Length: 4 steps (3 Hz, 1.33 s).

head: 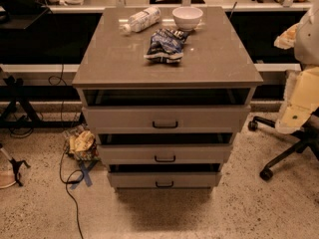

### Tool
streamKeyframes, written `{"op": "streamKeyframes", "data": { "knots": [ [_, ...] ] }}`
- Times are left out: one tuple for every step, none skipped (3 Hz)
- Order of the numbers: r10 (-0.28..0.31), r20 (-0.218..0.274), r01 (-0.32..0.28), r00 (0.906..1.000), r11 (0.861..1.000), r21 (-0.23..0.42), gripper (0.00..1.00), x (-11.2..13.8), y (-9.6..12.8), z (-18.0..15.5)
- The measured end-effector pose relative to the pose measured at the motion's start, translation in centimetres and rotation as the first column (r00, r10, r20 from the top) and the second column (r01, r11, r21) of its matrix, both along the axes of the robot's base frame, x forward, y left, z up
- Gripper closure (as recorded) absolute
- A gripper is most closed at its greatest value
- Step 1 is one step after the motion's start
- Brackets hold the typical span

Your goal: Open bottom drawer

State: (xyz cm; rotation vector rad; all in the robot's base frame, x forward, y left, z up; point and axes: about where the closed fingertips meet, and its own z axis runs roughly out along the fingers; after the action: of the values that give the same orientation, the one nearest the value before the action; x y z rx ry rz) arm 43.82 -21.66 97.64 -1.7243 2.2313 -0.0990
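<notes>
The grey-beige cabinet (169, 59) stands in the middle of the camera view with three drawer fronts. The bottom drawer (134, 179) is the narrowest and lowest front, with a small black bar handle (164, 184). A dark gap shows above its front, as above the other two fronts. My pale arm (304, 93) comes in at the right edge. My gripper (285, 38) is up at the right edge, level with the cabinet top, far above and to the right of the bottom drawer's handle and touching nothing.
On the cabinet top lie a plastic bottle (142, 20), a white bowl (187, 17) and a dark snack bag (164, 45). An office chair base (279, 156) stands at the right. Cables (70, 183) and a crumpled bag (82, 144) lie on the floor at the left.
</notes>
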Motion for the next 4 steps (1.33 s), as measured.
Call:
{"op": "streamKeyframes", "data": {
  "knots": [
    [0.005, -0.001, -0.005, 1.0, 1.0, 0.005, 0.0, 0.0, -0.1, -0.1],
    [0.053, -0.006, -0.052, 0.9986, 0.997, 0.053, 0.0, -0.4, -0.6, -0.9],
    [0.182, -0.064, -0.169, 0.9812, 0.969, 0.178, 0.0, -0.4, 0.6, -7.1],
    [0.377, -0.122, -0.318, 0.9184, 0.886, 0.338, 0.0, -1.8, 4.3, -15.3]
  ]
}}
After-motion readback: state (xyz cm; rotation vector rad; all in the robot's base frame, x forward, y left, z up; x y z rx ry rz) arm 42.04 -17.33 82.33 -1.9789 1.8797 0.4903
